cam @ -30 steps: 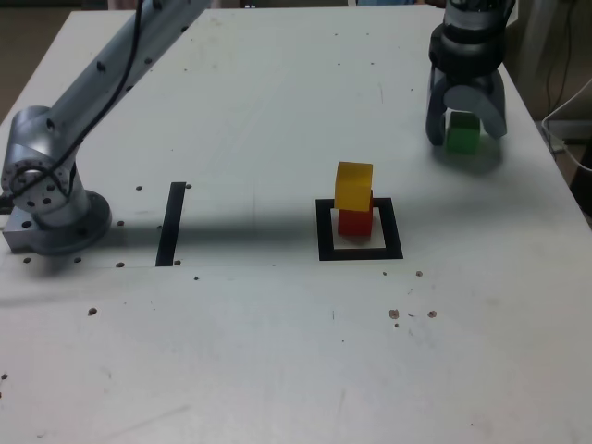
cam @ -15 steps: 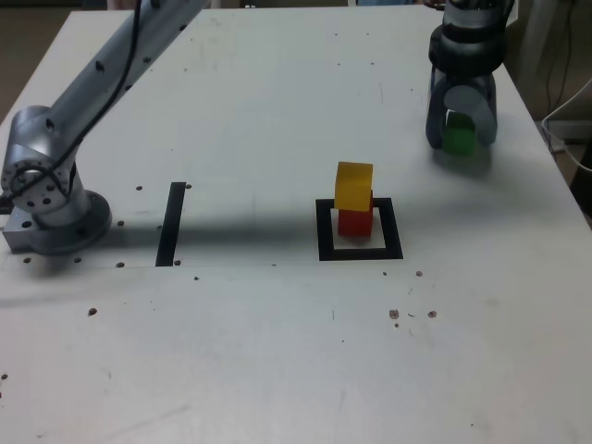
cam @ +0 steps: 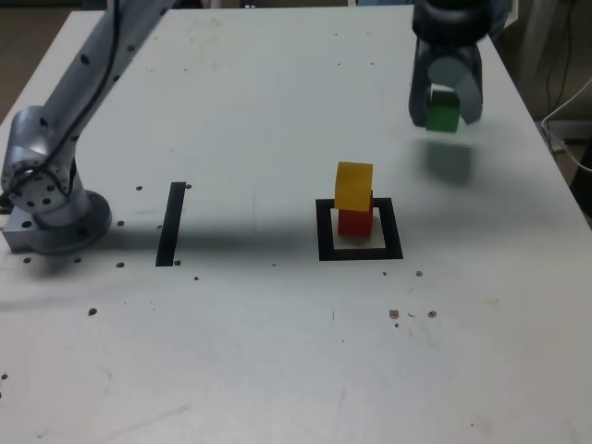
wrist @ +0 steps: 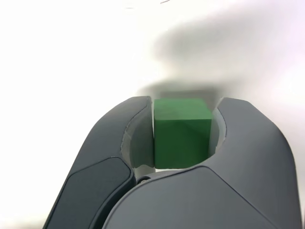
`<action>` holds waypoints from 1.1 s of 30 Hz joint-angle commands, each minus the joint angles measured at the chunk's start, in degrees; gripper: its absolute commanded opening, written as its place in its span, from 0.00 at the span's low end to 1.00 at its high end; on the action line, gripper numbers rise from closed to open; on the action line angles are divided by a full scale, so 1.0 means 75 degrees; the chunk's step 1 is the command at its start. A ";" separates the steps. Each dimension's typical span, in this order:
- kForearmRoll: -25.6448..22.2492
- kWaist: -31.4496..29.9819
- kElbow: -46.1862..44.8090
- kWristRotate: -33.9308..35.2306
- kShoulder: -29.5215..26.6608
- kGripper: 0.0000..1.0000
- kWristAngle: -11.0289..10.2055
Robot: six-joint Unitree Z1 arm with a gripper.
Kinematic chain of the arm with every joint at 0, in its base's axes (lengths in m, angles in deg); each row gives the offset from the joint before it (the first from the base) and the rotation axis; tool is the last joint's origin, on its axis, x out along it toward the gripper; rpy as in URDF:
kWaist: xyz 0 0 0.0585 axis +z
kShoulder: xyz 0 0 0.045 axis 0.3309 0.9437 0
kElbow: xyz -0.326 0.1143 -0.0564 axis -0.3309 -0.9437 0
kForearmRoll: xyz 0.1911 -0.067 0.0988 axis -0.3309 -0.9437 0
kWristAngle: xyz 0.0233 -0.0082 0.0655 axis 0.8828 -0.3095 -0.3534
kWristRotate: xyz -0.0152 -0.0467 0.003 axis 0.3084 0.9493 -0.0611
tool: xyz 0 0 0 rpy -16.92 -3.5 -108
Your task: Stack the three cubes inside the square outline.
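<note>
Above bare table, end-effector-held green cube

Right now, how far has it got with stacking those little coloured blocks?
Two are done: the small yellow cube sits on the small red cube inside the black square outline. In hand: the gripper is shut on the small green cube, off the table. Left: carry it over and set it on top.

Three cubes show, one green cube, one yellow cube and one red cube, plus one square outline and one black strip
</note>
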 commanded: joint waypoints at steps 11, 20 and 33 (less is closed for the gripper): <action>-0.0001 -0.0176 -0.1966 0.0096 -0.1986 0.23 -0.0175; 0.0348 -0.0601 -0.3906 0.0619 -0.3217 0.23 0.0022; -0.0201 -0.1844 -0.4219 0.1456 -0.3668 0.23 0.0383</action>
